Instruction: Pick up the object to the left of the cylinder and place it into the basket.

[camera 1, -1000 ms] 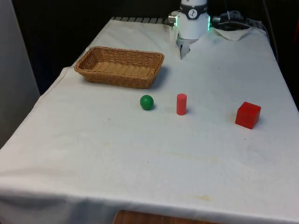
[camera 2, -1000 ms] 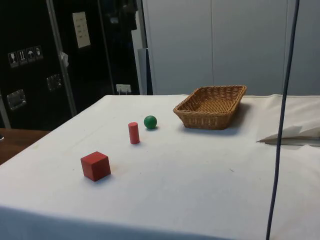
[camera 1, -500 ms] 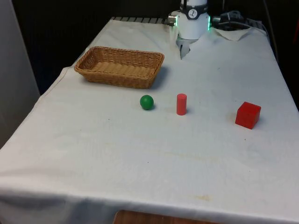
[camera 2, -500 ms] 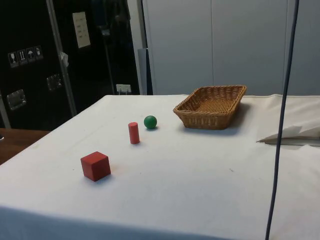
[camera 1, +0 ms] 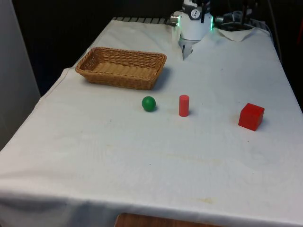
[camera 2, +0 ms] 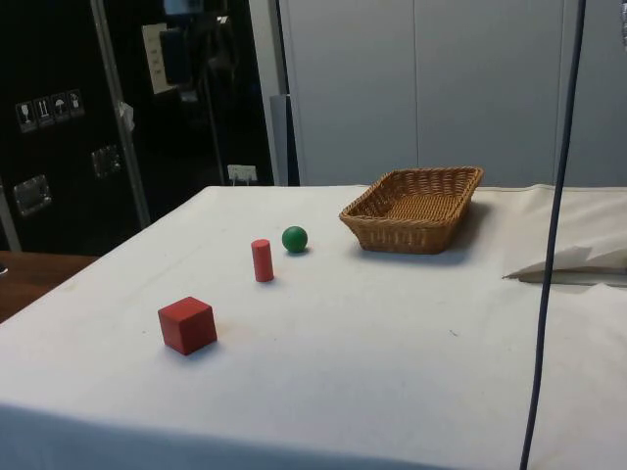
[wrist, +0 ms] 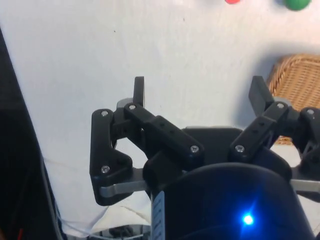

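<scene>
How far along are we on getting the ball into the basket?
Nothing is done yet: the green ball sits on the cloth beside the red cylinder, and the wicker basket holds nothing. In hand: the claw is open and carries nothing, over bare cloth away from the ball. Left: reach the ball, grasp it, carry it over and drop it in.

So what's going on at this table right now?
Nothing is being handled yet. The gripper hangs open and empty above the white cloth, away from the objects. The green ball sits on the cloth at the front view's left of the red cylinder, with the red cube further to the right. The wicker basket stands empty behind the ball. The ball has not been picked up.
</scene>
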You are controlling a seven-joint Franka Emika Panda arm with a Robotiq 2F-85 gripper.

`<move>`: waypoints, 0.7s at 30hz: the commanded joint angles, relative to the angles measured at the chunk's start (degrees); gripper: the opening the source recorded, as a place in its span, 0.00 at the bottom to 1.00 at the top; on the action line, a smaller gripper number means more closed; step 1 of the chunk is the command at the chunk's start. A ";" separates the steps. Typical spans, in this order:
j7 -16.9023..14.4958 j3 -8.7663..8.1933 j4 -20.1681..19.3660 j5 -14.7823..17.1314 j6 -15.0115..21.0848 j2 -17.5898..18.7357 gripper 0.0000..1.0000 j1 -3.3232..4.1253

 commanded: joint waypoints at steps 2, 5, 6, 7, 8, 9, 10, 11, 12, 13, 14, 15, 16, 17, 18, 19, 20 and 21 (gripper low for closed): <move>1.32 0.46 -0.23 -0.80 1.49 0.57 1.00 0.46; 2.58 1.49 -0.34 -1.26 2.81 1.38 1.00 0.40; 2.92 1.72 -0.40 -1.32 3.15 1.55 1.00 0.40; 3.21 1.89 -0.46 -1.43 3.44 1.72 1.00 0.40; 3.50 2.12 -0.46 -1.43 3.72 1.89 1.00 0.40; 3.27 2.46 -0.23 -0.97 3.32 2.12 1.00 0.11; 4.13 2.52 -0.57 -1.38 4.53 2.18 1.00 0.40; 4.13 2.52 -0.57 -1.38 4.53 2.18 1.00 0.40; 4.35 2.75 -0.63 -1.32 4.87 2.29 1.00 0.40; 4.98 3.15 -0.74 -1.32 5.61 2.64 1.00 0.40; 5.33 3.32 -0.74 -1.32 5.90 2.75 1.00 0.40; 5.61 3.55 -0.80 -1.26 6.30 2.92 1.00 0.40; 5.96 3.78 -0.86 -1.26 6.70 3.15 1.00 0.46; 6.30 4.01 -0.92 -1.26 7.05 3.32 1.00 0.46; 5.50 4.01 -0.69 -0.97 5.90 3.09 1.00 0.11; 6.88 4.47 -0.97 -1.26 7.79 3.72 1.00 0.46; 7.22 4.70 -0.97 -1.20 8.08 3.95 1.00 0.46; 7.45 4.93 -0.97 -1.20 8.37 4.13 1.00 0.46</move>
